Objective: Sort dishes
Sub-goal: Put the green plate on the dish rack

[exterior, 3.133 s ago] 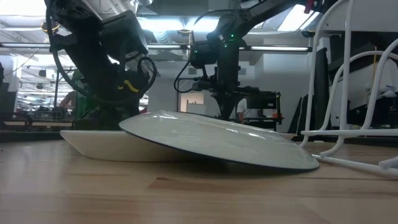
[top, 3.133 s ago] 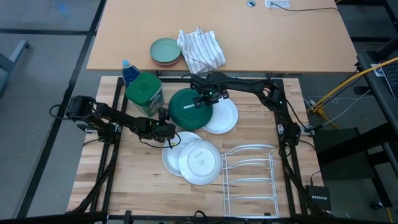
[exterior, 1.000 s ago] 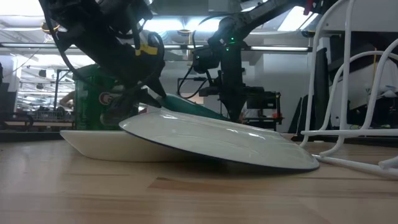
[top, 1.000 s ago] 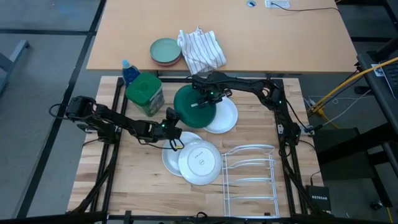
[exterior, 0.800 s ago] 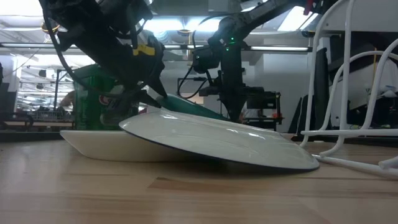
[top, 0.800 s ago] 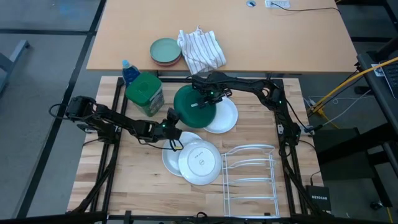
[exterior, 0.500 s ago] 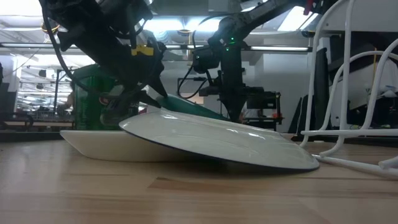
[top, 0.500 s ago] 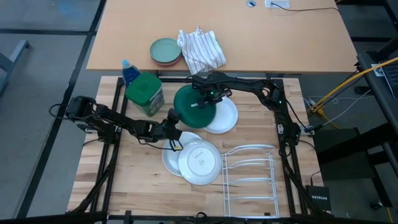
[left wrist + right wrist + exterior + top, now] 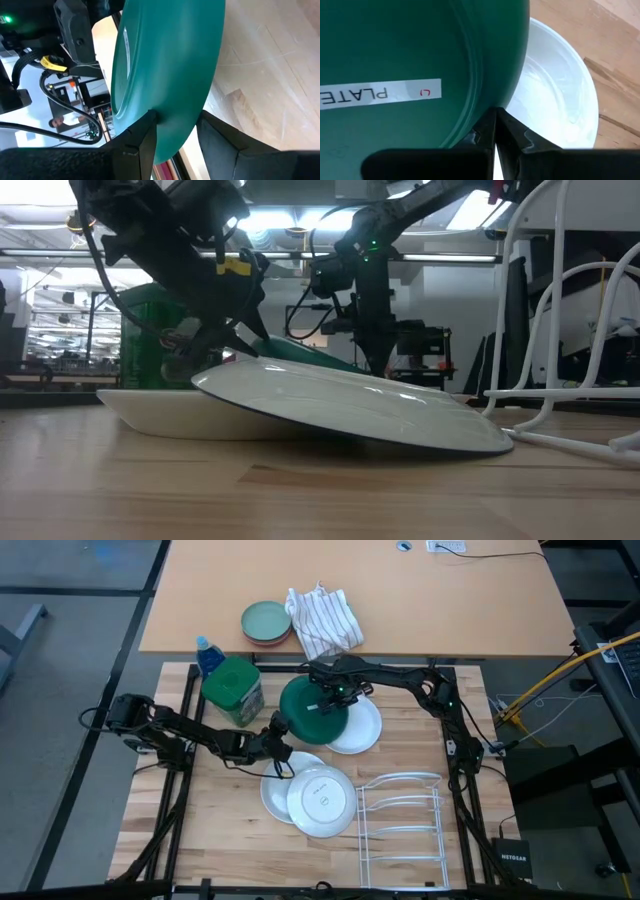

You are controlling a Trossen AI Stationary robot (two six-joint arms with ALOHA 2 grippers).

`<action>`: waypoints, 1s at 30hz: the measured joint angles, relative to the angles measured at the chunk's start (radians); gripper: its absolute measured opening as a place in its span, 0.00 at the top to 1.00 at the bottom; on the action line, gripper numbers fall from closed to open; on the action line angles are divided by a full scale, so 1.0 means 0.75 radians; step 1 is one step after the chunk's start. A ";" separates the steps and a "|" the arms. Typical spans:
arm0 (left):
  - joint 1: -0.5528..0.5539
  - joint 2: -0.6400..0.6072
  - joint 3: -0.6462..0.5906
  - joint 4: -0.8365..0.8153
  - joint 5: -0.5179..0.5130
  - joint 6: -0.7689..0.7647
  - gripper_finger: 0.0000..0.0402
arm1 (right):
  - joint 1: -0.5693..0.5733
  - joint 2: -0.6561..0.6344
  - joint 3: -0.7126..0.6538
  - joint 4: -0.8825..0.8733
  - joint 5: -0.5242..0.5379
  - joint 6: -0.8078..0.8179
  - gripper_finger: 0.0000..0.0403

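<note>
While tilted up between both arms, dark green plate (image 9: 313, 711) sits mid-table, one edge over a white plate (image 9: 360, 727). Left gripper (image 9: 277, 730) parted around near rim, fingers (image 9: 142, 145) straddling the edge; grip looks loose, not clamped. Right gripper (image 9: 336, 692) pinched fully together on the far rim, fingertips (image 9: 492, 131) meeting at the edge, white plate just beyond.

Judged stiff, glossy, likely slippery and breakable; thin rim the only purchase, so pinch square across it, no twisting.

Around: green-lidded jar (image 9: 233, 690) just beside left gripper, tight for any swing that way. Two overlapping plates (image 9: 308, 798) near front edge, upper one stamped at centre. White wire rack (image 9: 400, 828) to their right, well apart from green plate; stacked pair lies along the path there.
</note>
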 joint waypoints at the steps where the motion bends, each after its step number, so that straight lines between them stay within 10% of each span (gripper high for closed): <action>1: 0.000 0.000 0.000 0.000 0.000 0.000 0.68 | 0.000 0.000 0.000 0.000 -0.001 -0.002 0.97; 30: 0.076 0.001 0.000 0.001 0.008 0.006 0.45 | 0.003 -0.002 0.002 0.020 -0.061 -0.053 0.97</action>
